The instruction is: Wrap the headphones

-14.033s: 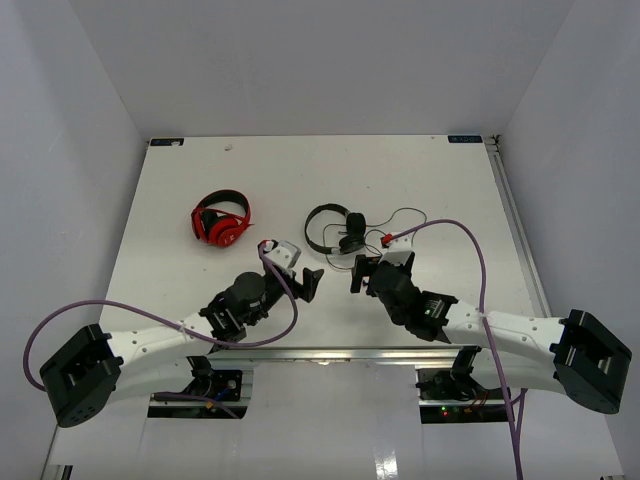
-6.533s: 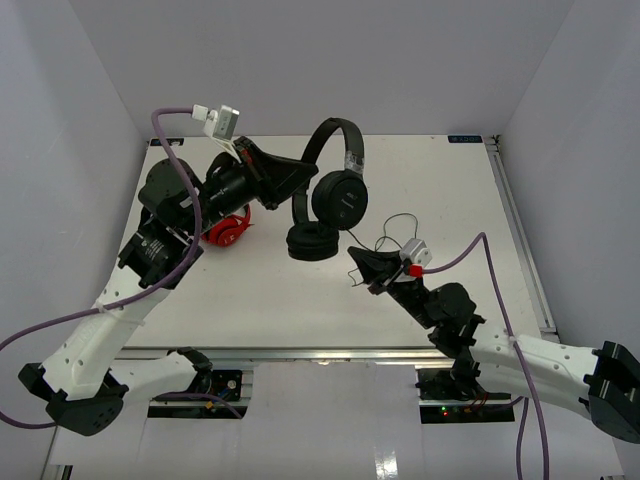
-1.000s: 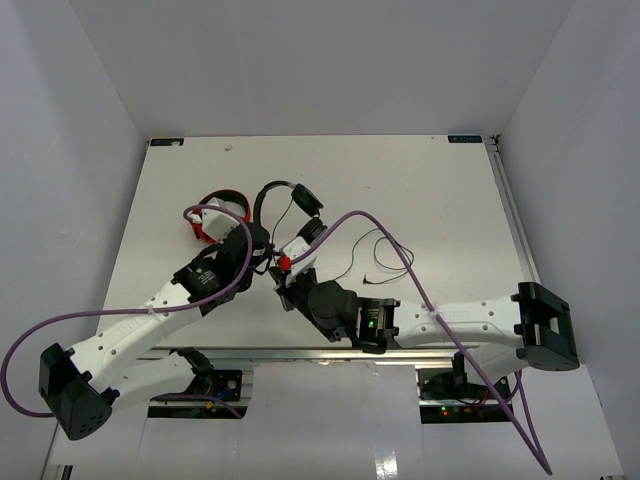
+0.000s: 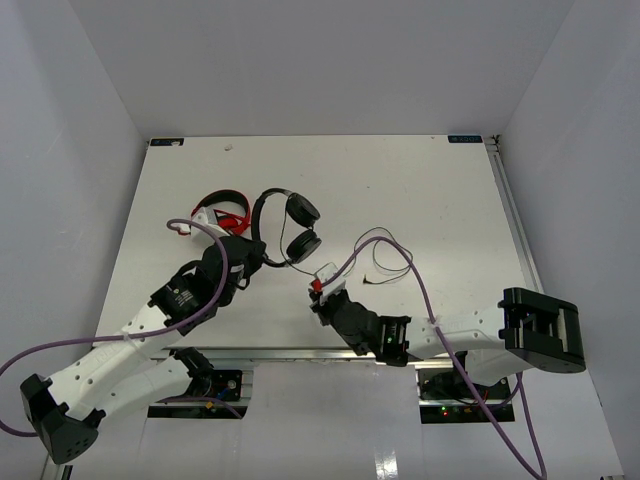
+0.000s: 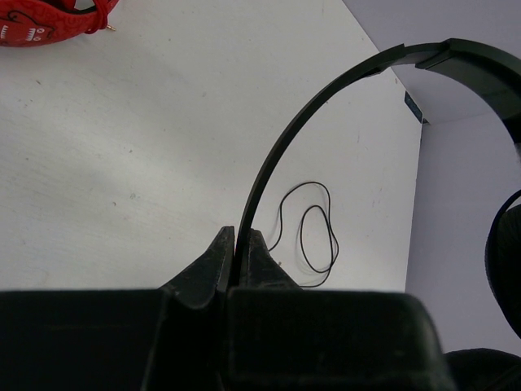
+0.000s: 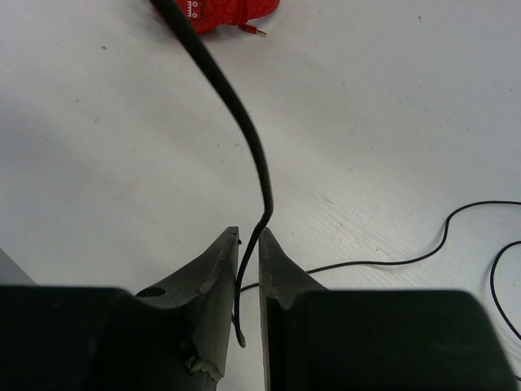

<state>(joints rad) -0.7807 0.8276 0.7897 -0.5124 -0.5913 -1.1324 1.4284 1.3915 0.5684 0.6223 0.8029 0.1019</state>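
The black headphones are held above the white table, thin headband up and both round earcups to the right. My left gripper is shut on the headband, which runs up from between its fingertips. My right gripper sits just right of the headphones, near the front edge, and is slightly open around the thin dark cable. The cable rises from between its jaws. The rest of the cable lies in loose loops on the table, also seen in the left wrist view.
Red-and-black headphones lie just left of the black ones, close to my left wrist; they show at the top of both wrist views. A metal rail runs along the table's right edge.
My right gripper has pulled back toward the near right with the cable in it. The headphones are now about where they were, both earcups showing. My left arm has drawn slightly left.
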